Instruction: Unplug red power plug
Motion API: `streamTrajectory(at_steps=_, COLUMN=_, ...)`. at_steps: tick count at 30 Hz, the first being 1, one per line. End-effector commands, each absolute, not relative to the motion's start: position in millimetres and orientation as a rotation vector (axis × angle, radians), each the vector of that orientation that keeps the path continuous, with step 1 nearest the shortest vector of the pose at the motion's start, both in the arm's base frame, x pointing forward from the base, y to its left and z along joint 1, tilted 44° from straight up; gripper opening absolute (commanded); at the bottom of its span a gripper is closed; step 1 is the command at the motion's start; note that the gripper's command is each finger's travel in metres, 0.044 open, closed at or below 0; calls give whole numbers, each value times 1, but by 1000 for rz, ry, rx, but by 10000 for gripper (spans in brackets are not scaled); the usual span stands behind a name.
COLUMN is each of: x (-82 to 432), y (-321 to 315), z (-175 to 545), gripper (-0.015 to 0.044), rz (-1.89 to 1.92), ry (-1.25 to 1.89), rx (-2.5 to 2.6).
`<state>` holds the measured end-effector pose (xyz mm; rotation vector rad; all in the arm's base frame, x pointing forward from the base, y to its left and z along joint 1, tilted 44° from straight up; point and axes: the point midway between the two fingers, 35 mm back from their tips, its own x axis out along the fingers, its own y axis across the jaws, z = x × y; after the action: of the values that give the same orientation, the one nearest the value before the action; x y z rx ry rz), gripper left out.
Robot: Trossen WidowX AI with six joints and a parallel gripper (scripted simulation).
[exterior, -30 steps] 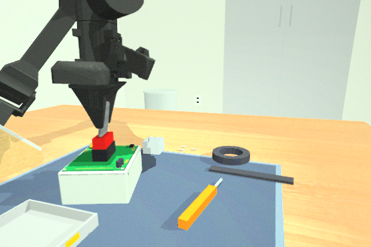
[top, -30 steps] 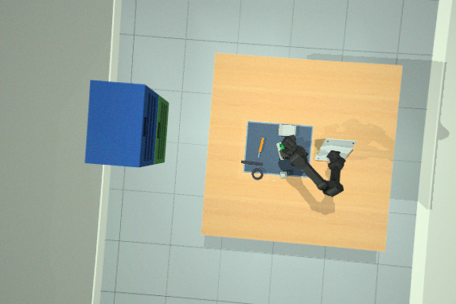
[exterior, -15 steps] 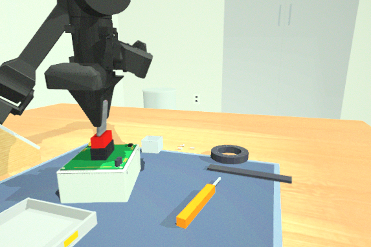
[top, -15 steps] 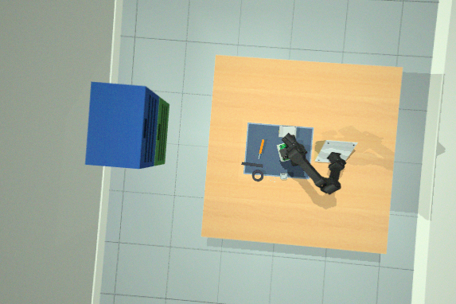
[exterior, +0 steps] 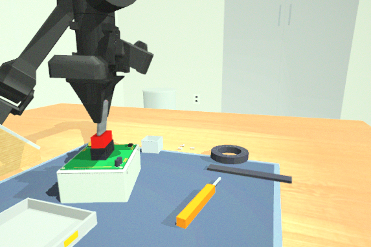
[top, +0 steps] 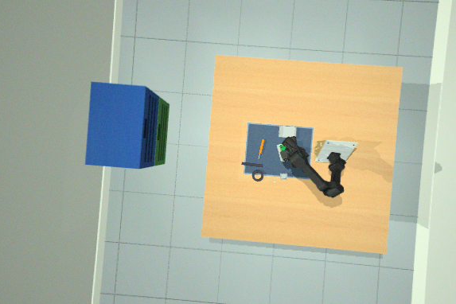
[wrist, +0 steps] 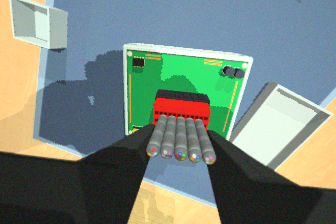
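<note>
Jaws: closed on the grey wires [exterior: 102, 125] [wrist: 180, 137], just above the plug; pointing down over the board.
Red power plug: upright in the black socket [exterior: 98, 154] [wrist: 182, 96], with no gap plain to see between the two.
Circuit board: lying flat on top of its white block [exterior: 92, 187], beside the grey tray [top: 287, 131] [exterior: 62, 209] [wrist: 250, 120].
Done: reached and gripped, by way of the wires.
Left: loosening, lifting out, carrying over, setting down in the grey tray, letting go, moving clear.
Progress: early, by the look of it; freeing from the socket probably the hardest part.
Next move: likely a gentle side-to-side rock with slight lift, rather than a straight pull.
Risk: could slip along the wires, or drag the white block across the mat [top: 254, 137] [exterior: 234, 207] [wrist: 190, 25] if rocked too hard.
</note>
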<state>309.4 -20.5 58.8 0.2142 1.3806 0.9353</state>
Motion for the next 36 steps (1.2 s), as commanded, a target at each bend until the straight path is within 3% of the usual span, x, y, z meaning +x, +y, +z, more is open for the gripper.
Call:
streamTrajectory(at_steps=1, x=314, y=-39, z=66, gripper=0, rz=991, ry=1356, rx=301)
streamTrajectory(at_steps=19, x=307, y=-31, z=81, gripper=0, rz=807, ry=1358, rx=148)
streamTrajectory(at_steps=36, x=316, y=-46, z=70, gripper=0, rz=1018, ry=1355, rx=323)
